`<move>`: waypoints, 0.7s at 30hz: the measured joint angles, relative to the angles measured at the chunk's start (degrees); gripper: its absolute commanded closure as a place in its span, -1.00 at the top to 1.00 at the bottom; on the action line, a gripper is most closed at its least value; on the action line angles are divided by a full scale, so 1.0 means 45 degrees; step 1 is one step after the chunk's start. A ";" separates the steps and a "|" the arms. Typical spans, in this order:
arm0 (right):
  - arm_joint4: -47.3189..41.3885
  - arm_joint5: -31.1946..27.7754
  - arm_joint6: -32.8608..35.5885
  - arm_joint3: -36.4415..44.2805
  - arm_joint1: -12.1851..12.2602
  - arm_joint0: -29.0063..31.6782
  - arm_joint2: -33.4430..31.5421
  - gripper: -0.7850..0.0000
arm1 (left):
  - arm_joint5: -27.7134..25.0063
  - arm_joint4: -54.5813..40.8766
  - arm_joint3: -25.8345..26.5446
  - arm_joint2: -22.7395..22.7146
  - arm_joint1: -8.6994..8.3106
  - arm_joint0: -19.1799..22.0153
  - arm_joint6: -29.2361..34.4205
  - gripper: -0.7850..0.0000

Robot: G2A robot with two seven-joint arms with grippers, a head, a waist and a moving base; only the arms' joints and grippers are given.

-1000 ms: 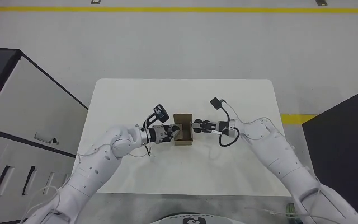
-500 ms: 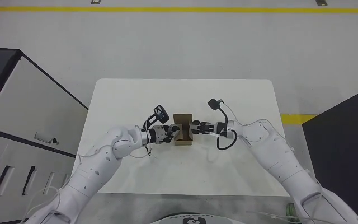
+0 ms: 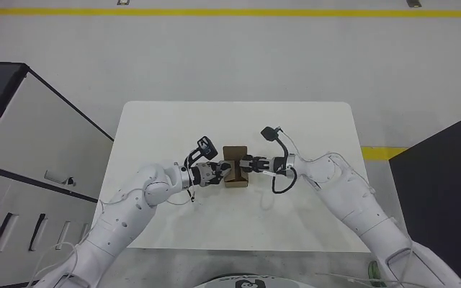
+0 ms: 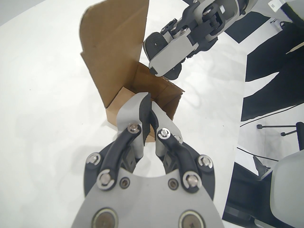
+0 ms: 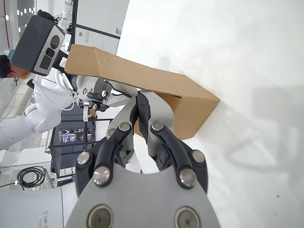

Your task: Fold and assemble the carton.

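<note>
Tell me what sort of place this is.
Probably a robotics lab or test hall: a white table holding a carton, a grey floor marked with a yellow line, and coiled cables by an equipment rack behind.

carton (image 4: 118, 48) near wall: partly behind left gripper (image 4: 147, 103) | flap corner: cut by picture edge | right gripper (image 4: 154, 60) contact: possibly carton wall, unclear

My white table (image 3: 158, 129) carries just one thing right now: the brown carton (image 3: 235, 180), near its middle, flap standing.
</note>
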State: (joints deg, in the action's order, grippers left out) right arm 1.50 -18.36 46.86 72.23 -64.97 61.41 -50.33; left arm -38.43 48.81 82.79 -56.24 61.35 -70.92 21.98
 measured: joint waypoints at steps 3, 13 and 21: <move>0.0335 0.0251 -0.0136 0.0006 -0.0059 -0.0084 0.0165 -1.00 | -0.0048 0.0039 0.0039 -0.0031 -0.0011 -0.0009 -0.0004 -1.00; 0.0951 0.0872 -0.0391 0.0142 -0.0231 -0.0195 0.0567 -1.00 | -0.0190 0.0091 0.0124 -0.0112 -0.0037 -0.0062 -0.0065 -1.00; 0.1092 0.0872 -0.0493 0.0244 -0.0267 -0.0151 0.0532 -1.00 | -0.0259 0.0125 0.0281 -0.0111 -0.0041 -0.0113 -0.0161 -1.00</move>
State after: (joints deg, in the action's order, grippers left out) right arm 6.42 -14.44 44.64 73.33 -66.17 60.74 -47.93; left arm -39.59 49.37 84.06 -56.73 61.16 -71.43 21.26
